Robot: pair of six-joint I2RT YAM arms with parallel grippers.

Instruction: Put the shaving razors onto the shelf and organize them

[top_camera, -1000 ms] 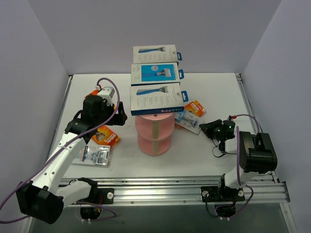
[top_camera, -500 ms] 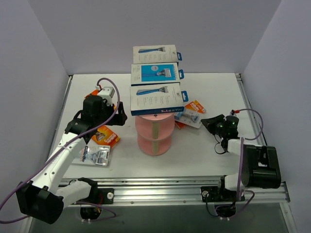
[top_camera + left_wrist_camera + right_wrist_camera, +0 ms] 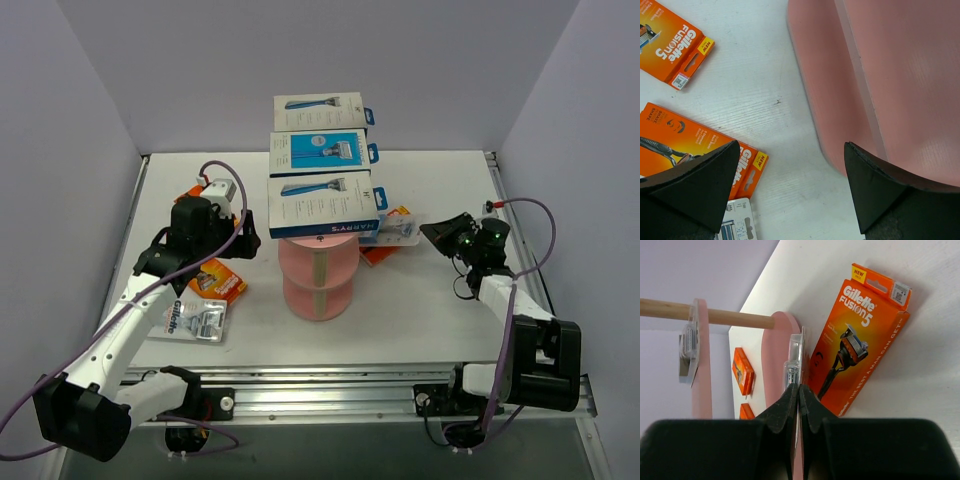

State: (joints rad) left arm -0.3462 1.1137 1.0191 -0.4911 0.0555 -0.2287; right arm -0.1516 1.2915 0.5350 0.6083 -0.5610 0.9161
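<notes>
- Shaving razors, partly shelved: three white-and-blue Harry's boxes point(image 3: 322, 205) lie in a row along the long top tier of the pink shelf point(image 3: 318, 272).
- Loose, left side: one orange pack point(image 3: 218, 282) lies on the surface point(image 3: 420, 310) near the foot of the shelf. A second orange pack point(image 3: 197, 190) is partly hidden behind the left arm. A Gillette blister pack point(image 3: 197, 318) lies nearer the front edge.
- Loose, right side: an orange Fusion5 pack point(image 3: 860, 335) lies flat on the surface just beside the shelf.
- In hand: a clear blister pack point(image 3: 793, 357), held edge-on close to a pink tier.
- Lower round tiers: mostly hidden under the boxes, but one holds a clear blister pack.
- Progress, as a judgement: under half done, with at least four packs placed, one in transit and four waiting on the surface.
- Left end effector point(image 3: 791, 145): jaws spread wide and holding nothing. It hovers over bare surface between the orange packs and the shelf wall, with the arm stretched forward and bent at the elbow.
- Right end effector point(image 3: 798, 390): fingers pinched together on the thin edge of the clear blister pack. The arm reaches forward and inward towards the right flank of the shelf.
</notes>
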